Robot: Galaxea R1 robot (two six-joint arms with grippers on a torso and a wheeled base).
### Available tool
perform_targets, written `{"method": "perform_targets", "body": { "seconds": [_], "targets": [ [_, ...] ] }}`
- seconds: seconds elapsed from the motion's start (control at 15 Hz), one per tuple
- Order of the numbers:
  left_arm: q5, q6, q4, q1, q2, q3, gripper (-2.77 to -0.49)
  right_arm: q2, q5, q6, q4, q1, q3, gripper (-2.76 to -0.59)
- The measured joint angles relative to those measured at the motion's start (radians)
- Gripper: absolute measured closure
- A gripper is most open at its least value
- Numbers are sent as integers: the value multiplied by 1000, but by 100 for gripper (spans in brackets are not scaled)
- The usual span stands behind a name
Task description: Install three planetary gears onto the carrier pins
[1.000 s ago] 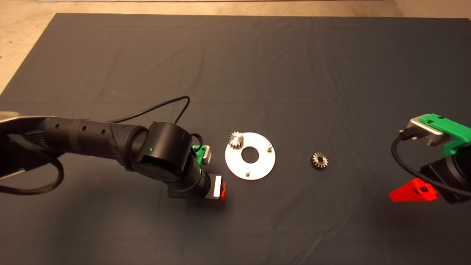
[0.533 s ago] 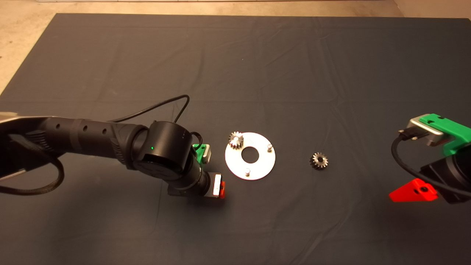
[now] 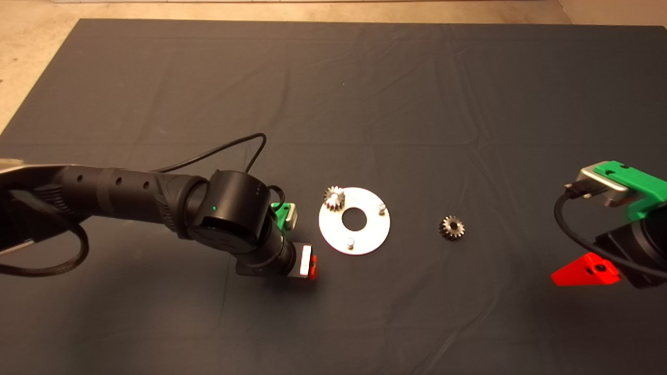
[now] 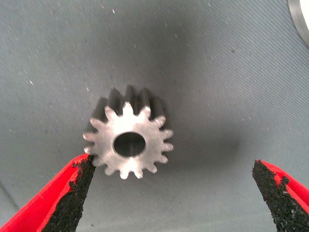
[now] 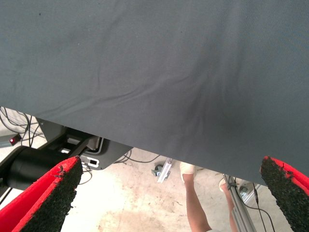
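The left gripper (image 4: 171, 193) hangs low over the mat (image 3: 365, 78), just left of the silver disc (image 3: 371, 235), its red fingers (image 4: 58, 198) spread wide around a loose gear (image 4: 129, 143) lying flat; one pad is right at the teeth, the other well clear. To grip cleanly it should centre over the hole before closing, then lift straight. One gear (image 3: 334, 198) already sits on the pin nearest the mat's far edge; two pins (image 3: 382, 208) stand bare. A third gear (image 3: 452, 227) lies right of the disc. The right gripper (image 3: 586, 271) waits, wide open, at the mat's right edge. Since a second ago the left arm has eased slightly leftward.
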Motion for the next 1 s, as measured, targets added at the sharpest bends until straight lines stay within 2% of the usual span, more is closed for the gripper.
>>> {"method": "perform_targets", "body": {
  "seconds": [0.73,1.0],
  "targets": [
    [0,38,5,0,-5,-38,-234,0,0,0,0,0,0,-275],
    [0,44,5,0,-6,-43,-224,0,0,0,0,0,0,-275]
  ]
}}
